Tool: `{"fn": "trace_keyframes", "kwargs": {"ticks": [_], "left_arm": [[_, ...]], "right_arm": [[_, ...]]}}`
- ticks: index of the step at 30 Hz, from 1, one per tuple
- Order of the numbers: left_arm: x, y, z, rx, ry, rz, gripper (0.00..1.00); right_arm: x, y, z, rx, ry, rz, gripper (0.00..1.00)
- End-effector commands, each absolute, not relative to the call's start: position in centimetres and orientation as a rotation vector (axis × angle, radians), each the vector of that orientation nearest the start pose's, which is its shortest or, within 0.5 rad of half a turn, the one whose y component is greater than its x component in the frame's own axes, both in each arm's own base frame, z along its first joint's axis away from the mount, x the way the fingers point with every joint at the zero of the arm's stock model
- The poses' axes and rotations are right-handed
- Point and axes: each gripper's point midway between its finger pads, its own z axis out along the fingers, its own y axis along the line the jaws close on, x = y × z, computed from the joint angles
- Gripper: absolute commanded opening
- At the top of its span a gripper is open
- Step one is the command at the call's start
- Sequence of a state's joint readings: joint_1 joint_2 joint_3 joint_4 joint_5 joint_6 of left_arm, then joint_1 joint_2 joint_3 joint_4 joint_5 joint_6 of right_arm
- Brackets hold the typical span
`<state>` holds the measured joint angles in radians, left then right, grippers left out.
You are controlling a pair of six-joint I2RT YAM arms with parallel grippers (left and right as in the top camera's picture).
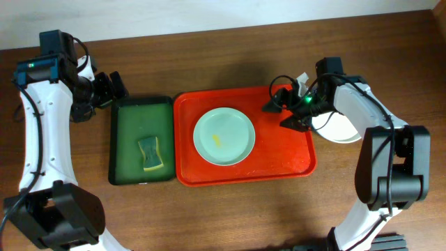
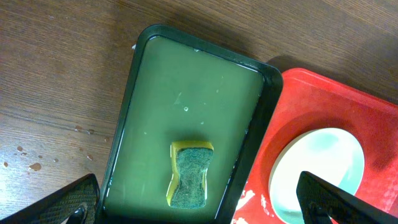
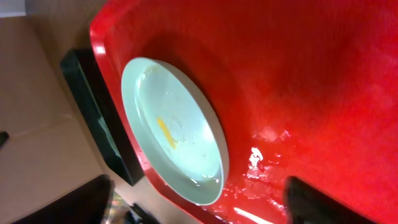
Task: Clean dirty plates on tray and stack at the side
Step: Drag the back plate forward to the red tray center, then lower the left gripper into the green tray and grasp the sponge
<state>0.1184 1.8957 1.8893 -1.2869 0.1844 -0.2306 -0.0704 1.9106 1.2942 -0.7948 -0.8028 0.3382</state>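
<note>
While a smeared plate (image 1: 224, 137) waits on the tray (image 1: 279, 166), scrubbing is judged pending. Left gripper (image 1: 113, 88) is held spread and right gripper (image 1: 282, 115) is closing, both empty; the sponge (image 1: 149, 153) must be grasped next

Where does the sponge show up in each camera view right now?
Overhead: the sponge lies left of centre, in the lower half of the green tray.
Left wrist: the sponge sits at bottom centre, in the same tray.
Right wrist: not in view.
Shared landmark: the smeared plate on the red tray appears in all three.
</note>
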Motion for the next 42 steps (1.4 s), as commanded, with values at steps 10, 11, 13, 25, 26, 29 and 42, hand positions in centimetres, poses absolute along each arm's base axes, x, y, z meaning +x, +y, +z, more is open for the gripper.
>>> {"fn": "trace_keyframes", "kwargs": {"ticks": [10, 11, 13, 25, 26, 29, 42], "left_arm": [[41.9, 1.7, 20.0, -0.432, 2.794, -0.298, 0.99], [41.9, 1.7, 20.0, -0.432, 2.794, -0.298, 0.99], [41.9, 1.7, 20.0, -0.432, 2.794, -0.298, 0.99], [41.9, 1.7, 20.0, -0.432, 2.794, -0.298, 0.99], [41.9, 1.7, 20.0, -0.432, 2.794, -0.298, 0.99], [41.9, 1.7, 20.0, -0.432, 2.794, -0.298, 0.99], [42.4, 1.7, 20.2, -0.426, 2.773, -0.298, 0.99]], "right_arm": [[37.3, 11.0, 4.5, 0.03, 2.972, 0.483, 0.56], [37.5, 12.4, 4.4, -0.028, 2.955, 0.485, 0.56], [37.7, 13.2, 3.8, -0.069, 2.946, 0.389, 0.51], [36.5, 13.6, 0.9, -0.071, 2.983, 0.315, 0.3], [36.5, 13.7, 1.0, -0.072, 2.98, 0.33, 0.31], [36.5, 14.2, 1.1, -0.01, 2.984, 0.376, 0.3], [36.3, 12.4, 1.2, 0.041, 3.001, 0.317, 0.04]]}}
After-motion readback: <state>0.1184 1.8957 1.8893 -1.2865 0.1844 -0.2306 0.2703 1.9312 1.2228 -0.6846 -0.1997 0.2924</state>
